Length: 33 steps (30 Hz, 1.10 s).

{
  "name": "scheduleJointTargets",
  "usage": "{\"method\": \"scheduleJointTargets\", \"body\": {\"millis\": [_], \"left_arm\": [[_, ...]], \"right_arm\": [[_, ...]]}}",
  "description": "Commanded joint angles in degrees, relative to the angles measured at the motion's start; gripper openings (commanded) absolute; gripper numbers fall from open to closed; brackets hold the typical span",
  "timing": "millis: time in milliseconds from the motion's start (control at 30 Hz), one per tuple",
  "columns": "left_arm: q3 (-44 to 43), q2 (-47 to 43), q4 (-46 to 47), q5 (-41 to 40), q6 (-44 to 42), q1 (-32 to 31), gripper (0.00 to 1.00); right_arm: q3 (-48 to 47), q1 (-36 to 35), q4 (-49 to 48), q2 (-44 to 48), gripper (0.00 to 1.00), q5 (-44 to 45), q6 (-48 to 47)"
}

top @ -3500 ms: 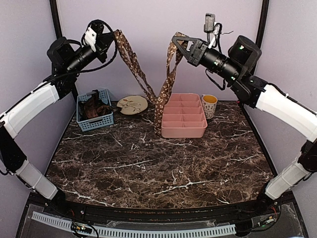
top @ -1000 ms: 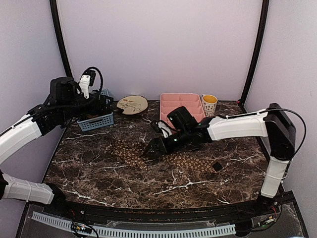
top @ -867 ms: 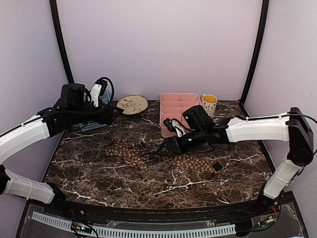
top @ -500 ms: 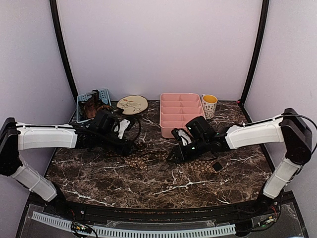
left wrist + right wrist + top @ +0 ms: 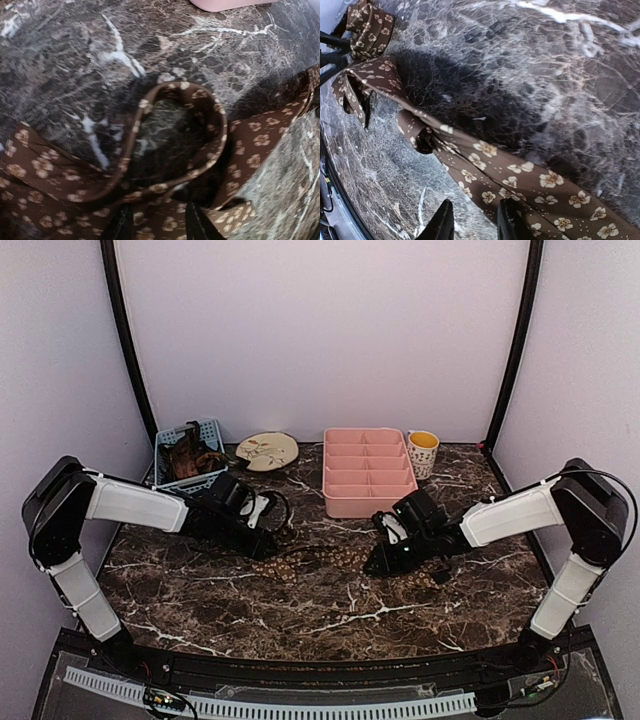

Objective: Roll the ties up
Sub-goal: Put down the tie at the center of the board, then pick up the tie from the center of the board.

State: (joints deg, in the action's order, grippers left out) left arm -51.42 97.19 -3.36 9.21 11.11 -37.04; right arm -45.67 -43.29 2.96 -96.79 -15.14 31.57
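Looking across the last few seconds, you see one big change. The tie (image 5: 320,558) that hung in the air between both arms, high above the pink tray (image 5: 370,508), now lies on the marble table (image 5: 330,625) just in front of that tray. It runs as a crumpled band from off the tray's front left corner to past its front right corner. It has a loose loop and some folds, so it is neither flat nor rolled.

The left gripper (image 5: 268,543), which stood back to the left of the tray a second ago, has come down onto the tie's left end, in front of and left of the tray. The right gripper (image 5: 378,562) has slid rightward along the cloth and sits low on it, in front of the tray's right half.

In the left wrist view the fingers (image 5: 124,227) stand a little apart with patterned cloth in the gap, next to the open loop. In the right wrist view the fingers (image 5: 442,222) stand at the band's edge, with mostly bare marble in the gap. You cannot tell from the left view whether the fingers pinch the cloth or only bracket it.

For the task, the laying-out step looks nearly done and rolling has not begun. You likely need to flatten that loop first, or the roll will start crooked. The blue basket (image 5: 190,485), well left of the tray, holds dark brown cloth (image 5: 185,458) that may be more ties waiting.
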Motion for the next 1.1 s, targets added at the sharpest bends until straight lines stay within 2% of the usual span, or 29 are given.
{"method": "scheduleJointTargets", "body": {"millis": [0, 100, 167, 267, 367, 400, 500, 567, 600, 733, 900, 1067], "left_arm": [[0.2, -1.4, -2.2, 0.0, 2.0, 6.0, 0.28], [3.9, -5.9, -1.2, -3.0, 5.4, 9.2, 0.09], [6.1, -10.2, -1.1, -6.3, 7.1, 11.3, 0.03], [9.3, -16.2, -1.8, -11.1, 10.4, 15.4, 0.00], [11.4, -21.3, -0.3, -12.2, 10.6, 17.9, 0.00], [10.9, -21.6, 0.2, -9.3, 8.5, 17.9, 0.06], [6.6, -18.4, -1.2, 2.1, 2.9, 16.0, 0.37], [3.7, -15.6, -1.6, 2.8, -1.8, 11.1, 0.54], [2.1, -13.7, -1.6, 1.7, -3.4, 8.8, 0.58], [-4.9, -5.3, -0.5, 3.8, -3.7, 3.8, 0.67], [-14.0, 5.4, -1.9, 1.7, -6.1, -2.6, 0.69], [-19.8, 13.3, -2.7, 1.2, -6.8, -4.8, 0.70]], "right_arm": [[6.9, 3.6, 2.2, 0.9, 0.27, 0.3, -0.6], [10.8, 6.6, 3.3, 3.8, 0.24, -0.3, -0.6], [12.9, 9.1, 4.5, 5.0, 0.23, -0.6, -0.7], [15.2, 13.8, 6.2, 10.0, 0.22, -2.4, -0.7], [17.1, 20.4, 7.0, 14.4, 0.20, -5.5, -0.2], [17.5, 23.0, 7.3, 15.8, 0.20, -6.5, -0.1], [16.4, 28.0, 9.6, 18.8, 0.22, -7.3, -1.2], [13.9, 28.4, 11.3, 19.6, 0.23, -6.8, -2.4], [13.0, 28.4, 11.3, 20.0, 0.23, -7.8, -2.6], [9.6, 25.1, 10.1, 20.9, 0.30, -9.7, -2.5], [5.4, 18.8, 8.3, 18.8, 0.36, -9.0, -2.3], [1.3, 14.6, 5.7, 12.8, 0.40, -8.2, -2.9]]}}
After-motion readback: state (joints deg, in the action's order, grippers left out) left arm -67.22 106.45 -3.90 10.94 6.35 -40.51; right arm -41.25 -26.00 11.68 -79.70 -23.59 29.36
